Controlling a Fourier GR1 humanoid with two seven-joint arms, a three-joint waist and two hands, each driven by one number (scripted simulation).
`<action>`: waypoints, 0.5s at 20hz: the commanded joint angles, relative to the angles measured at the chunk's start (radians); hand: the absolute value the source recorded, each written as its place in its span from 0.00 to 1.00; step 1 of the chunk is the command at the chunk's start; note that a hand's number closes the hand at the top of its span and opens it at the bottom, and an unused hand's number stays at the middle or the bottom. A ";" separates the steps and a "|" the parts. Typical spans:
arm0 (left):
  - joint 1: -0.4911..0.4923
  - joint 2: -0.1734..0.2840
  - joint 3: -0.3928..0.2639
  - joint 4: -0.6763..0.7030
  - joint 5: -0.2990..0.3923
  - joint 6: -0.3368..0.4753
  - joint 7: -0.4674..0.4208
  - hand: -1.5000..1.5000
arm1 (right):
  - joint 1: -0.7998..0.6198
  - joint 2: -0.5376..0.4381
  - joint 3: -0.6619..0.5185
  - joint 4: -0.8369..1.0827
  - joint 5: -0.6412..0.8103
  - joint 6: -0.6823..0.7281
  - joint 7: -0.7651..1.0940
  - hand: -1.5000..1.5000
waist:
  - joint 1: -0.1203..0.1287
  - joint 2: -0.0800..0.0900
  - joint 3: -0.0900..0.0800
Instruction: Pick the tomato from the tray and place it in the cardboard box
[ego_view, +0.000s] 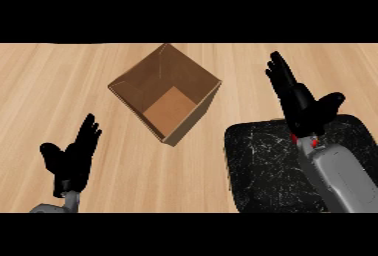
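**Tomato mostly hidden as the right hand hangs above the tray's far edge**

Head view: the right hand (299, 102) is released, fingers straight and pointing away from the robot, thumb splayed to its outer side. It holds nothing. Beneath its wrist and forearm lies the dark speckled tray (258, 165), so the palm sits over the tray's far rim with the fingertips reaching past it over bare wooden counter (59, 85). To the inner side of this hand, across a strip of counter, stands the open cardboard box (166, 92), turned corner-on and showing its inner floor with nothing in it.

The left hand (72, 155) rests open near the lower edge, fingers up, well apart from box and tray.

The tomato can barely be seen. No red round thing shows on the bare part of the tray, in the box or on the counter. It most likely lies under the right wrist and forearm, which cover much of the tray's outer half; the small red marks at the wrist look like fruit peeking out, not part of the arm.

Judged from this, the pick is not yet done. Doing it well probably means drawing the hand back towards the robot and lowering it over the tray, then curling fingers and thumb round the tomato once it shows fully.

The tray's near edge is cut off.
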 joint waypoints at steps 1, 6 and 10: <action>0.005 0.021 -0.011 0.009 -0.052 -0.006 -0.005 0.50 | -0.008 0.030 -0.065 0.065 0.049 -0.082 -0.053 0.00 | 0.000 -0.014 -0.011; -0.029 0.178 0.014 -0.009 -0.175 0.015 -0.059 0.50 | -0.061 -0.102 -0.331 0.044 0.141 -0.417 -0.101 0.00 | -0.045 -0.024 -0.009; 0.013 0.161 -0.007 -0.007 -0.155 -0.012 -0.063 0.50 | 0.074 -0.114 -0.365 0.216 0.274 -0.713 0.053 0.00 | -0.050 -0.017 -0.014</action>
